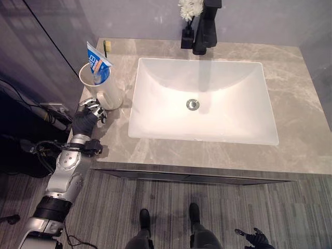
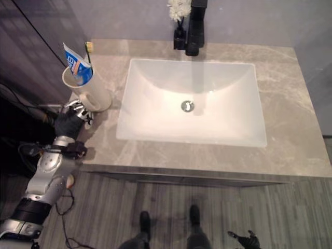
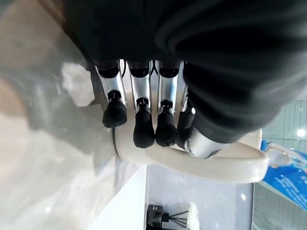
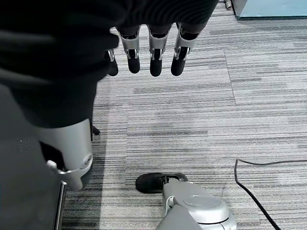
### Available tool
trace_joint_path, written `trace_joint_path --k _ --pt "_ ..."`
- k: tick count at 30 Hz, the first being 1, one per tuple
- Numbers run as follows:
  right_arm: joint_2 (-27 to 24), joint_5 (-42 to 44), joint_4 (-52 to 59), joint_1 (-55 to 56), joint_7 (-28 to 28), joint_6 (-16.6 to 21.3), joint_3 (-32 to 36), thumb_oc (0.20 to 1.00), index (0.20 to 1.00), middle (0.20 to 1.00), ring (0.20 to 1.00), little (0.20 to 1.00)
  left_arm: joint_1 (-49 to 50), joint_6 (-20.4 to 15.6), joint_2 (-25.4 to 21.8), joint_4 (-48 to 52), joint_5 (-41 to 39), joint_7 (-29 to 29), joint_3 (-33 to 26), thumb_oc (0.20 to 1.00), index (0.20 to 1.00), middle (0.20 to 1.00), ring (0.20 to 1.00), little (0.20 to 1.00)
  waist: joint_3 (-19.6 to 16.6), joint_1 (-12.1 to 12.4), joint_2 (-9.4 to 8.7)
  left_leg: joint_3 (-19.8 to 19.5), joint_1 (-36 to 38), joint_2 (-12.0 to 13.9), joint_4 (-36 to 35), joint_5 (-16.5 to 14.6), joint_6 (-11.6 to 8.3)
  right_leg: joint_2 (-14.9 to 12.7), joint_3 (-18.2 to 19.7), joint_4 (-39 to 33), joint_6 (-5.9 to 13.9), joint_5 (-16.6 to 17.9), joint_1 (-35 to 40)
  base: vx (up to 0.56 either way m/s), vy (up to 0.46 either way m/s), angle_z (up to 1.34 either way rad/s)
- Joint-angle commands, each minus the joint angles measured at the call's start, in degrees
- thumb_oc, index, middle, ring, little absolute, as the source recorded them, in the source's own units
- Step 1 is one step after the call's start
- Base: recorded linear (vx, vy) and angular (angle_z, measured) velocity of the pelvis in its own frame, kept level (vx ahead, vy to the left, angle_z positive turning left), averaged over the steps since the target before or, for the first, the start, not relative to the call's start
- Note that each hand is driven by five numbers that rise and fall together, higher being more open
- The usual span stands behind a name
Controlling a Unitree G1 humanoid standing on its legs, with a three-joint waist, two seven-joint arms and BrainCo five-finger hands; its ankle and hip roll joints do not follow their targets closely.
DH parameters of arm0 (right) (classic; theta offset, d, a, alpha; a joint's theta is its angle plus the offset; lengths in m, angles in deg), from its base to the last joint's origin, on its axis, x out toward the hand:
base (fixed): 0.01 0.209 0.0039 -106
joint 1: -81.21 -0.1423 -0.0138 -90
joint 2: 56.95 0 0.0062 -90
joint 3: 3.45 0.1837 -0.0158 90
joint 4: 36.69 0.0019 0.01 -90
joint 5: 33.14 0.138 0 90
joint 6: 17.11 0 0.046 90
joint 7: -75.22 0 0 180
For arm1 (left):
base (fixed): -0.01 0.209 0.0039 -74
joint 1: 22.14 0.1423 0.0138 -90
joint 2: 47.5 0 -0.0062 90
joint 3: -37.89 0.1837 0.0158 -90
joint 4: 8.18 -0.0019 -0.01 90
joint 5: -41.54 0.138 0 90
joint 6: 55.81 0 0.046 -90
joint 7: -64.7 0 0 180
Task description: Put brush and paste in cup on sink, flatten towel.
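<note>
Item: cream ceramic cup [image 1: 101, 85], round, upright, on the grey marbled stone counter [image 1: 295, 104] at its left end, just beside the left rim of the white rectangular basin [image 1: 202, 98].

Contents of the cup: blue and white toothpaste tube [image 1: 97, 63], leaning, its upper end standing above the rim; a slim toothbrush with a yellow-green handle [image 1: 106, 48] rising behind the tube toward the back wall.

My left hand [image 1: 88, 115]: on the counter at the cup's near side. In the left wrist view my fingers [image 3: 144, 125] curl around the cup's handle, so the hand is clasped on the cup.

My right hand [image 1: 255, 238]: low at my right side, over the grey striped carpet [image 4: 201, 120], well apart from the counter. In the right wrist view its fingers [image 4: 154, 57] hang loose and mostly straight, holding nothing.

Basin fittings: round metal drain [image 1: 192, 104] at the middle of the basin floor; black tap [image 1: 206, 26] at the back edge, centred.

Beside the tap, to its left: small black holder with white flowers [image 1: 190, 15], against the wall.
</note>
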Motion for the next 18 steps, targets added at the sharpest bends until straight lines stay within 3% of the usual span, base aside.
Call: trace_joint_path --k 1,18 --pt "-0.45 0.90 0.90 0.24 0.70 0.08 -1.97 1.000 1.000 1.000 1.000 1.000 -4.69 -1.66 -0.04 -5.70 2.00 -1.75 0.17 0.200 0.200 0.200 0.200 0.200 -1.29 -0.73 -0.66 0.68 -2.03 5.69 0.20 2.07 -4.29 -6.65 -0.82 -0.08 4.59 5.04 -1.88 0.00 0.000 0.00" --pt "-0.49 1.25 1.49 -0.75 1.12 0.09 -3.83 1.000 1.000 1.000 1.000 1.000 -14.96 -2.92 0.05 -15.87 3.52 -6.87 1.68 0.200 0.200 0.200 0.200 0.200 -0.85 -1.84 -1.49 0.95 -2.66 6.28 0.20 2.27 -4.54 -6.16 -0.23 -0.08 4.64 5.15 -2.95 0.00 -0.002 -0.03"
